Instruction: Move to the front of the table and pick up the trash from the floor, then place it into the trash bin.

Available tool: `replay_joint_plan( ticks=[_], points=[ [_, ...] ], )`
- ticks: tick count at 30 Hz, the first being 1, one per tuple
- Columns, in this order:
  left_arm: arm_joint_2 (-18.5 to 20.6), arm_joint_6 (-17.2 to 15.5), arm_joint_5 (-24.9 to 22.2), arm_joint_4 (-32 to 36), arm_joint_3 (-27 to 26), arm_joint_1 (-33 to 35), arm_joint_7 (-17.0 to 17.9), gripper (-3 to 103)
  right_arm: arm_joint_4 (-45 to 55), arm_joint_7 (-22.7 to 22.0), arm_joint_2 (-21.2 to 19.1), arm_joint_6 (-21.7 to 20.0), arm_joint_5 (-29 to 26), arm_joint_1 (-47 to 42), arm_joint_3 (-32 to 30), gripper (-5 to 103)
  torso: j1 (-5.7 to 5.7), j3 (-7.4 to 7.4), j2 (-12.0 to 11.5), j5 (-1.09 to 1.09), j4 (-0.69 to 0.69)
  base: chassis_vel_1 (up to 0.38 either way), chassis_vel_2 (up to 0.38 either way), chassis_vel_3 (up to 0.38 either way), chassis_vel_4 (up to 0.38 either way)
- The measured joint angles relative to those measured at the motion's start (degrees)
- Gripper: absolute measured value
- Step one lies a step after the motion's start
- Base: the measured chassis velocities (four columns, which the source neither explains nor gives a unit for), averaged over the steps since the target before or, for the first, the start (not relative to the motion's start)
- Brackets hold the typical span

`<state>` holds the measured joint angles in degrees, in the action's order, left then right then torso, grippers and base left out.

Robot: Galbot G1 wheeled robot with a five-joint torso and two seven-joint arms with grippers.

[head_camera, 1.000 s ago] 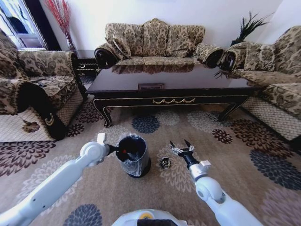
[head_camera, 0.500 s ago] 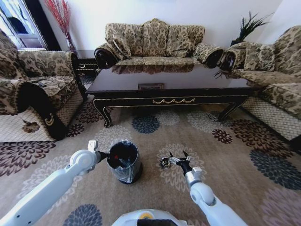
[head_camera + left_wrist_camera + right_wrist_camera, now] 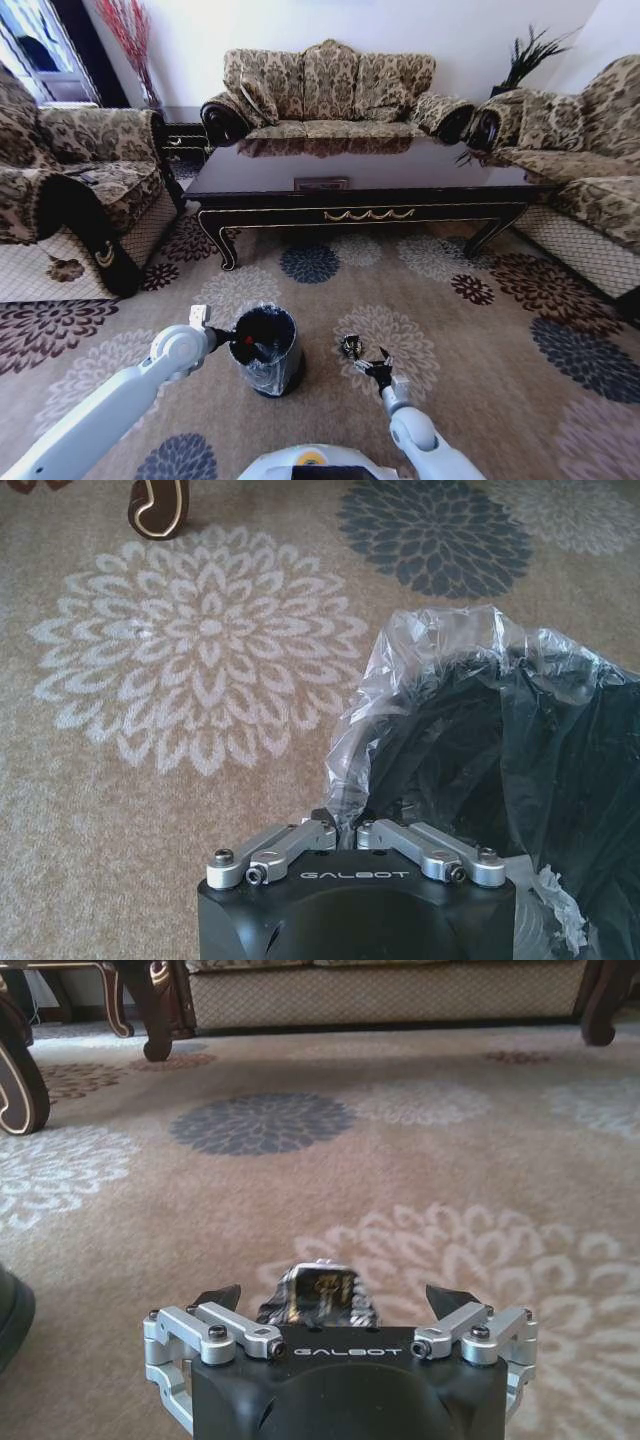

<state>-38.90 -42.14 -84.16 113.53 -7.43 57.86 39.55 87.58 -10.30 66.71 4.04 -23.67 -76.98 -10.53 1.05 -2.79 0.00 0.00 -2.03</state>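
Right gripper fingers wide, still short of crushed trash; lower squarely before closing. Left gripper fingers pinched narrow at trash bin liner.

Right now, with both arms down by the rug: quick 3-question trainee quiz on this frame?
1. True or false: the right pincer is open, fingers still short of the crushed can.
2. What does the left pincer pinch?
3. The bin stands: A) on the table, B) on the rug, C) on the sofa.

Key: 1 true; 2 the bin's plastic liner; 3 B.
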Motion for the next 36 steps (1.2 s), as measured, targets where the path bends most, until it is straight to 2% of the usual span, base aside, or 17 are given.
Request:
replay_joint_plan(
  ticks=[11, 20, 26, 34, 36],
  points=[
    [0.38, 0.00, -0.40, -0.01, 0.07, -0.19, 0.34, 4, -6.12, 0.55, 4.16, 0.77, 1.13, 4.25, 3.00, 100, 0.00, 0.00, 0.00, 0.00, 0.00, 0.000, 0.000, 0.000, 0.000],
    [0.43, 0.00, -0.81, 0.07, 0.24, -0.44, 0.40, 4, -11.13, 2.08, 5.23, 2.95, 2.46, 6.76, 2.89, 100, 0.00, 0.00, 0.00, -0.01, -0.01, 0.000, 0.000, 0.000, 0.000],
    [0.39, 0.00, -1.50, 0.06, 0.92, -0.76, 0.89, 4, -17.34, 3.13, 6.99, 4.78, 6.17, 9.69, 2.74, 100, 0.00, 0.00, 0.00, 0.00, 0.00, 0.000, 0.000, 0.000, 0.000],
    [0.63, 0.00, -2.31, 0.04, 0.96, -1.54, 1.11, 4, -20.30, 3.13, 7.39, 5.16, 7.27, 10.95, 2.62, 100, 0.00, 0.00, 0.00, 0.00, 0.00, 0.000, 0.000, 0.000, 0.000],
    [0.65, 0.00, -2.44, 0.05, 0.94, -1.48, 1.23, 4, -22.40, 3.25, 7.56, 5.80, 8.05, 11.70, 2.44, 97, 0.00, -0.01, 0.00, 0.00, 0.00, 0.000, 0.000, 0.000, 0.000]
  ],
)
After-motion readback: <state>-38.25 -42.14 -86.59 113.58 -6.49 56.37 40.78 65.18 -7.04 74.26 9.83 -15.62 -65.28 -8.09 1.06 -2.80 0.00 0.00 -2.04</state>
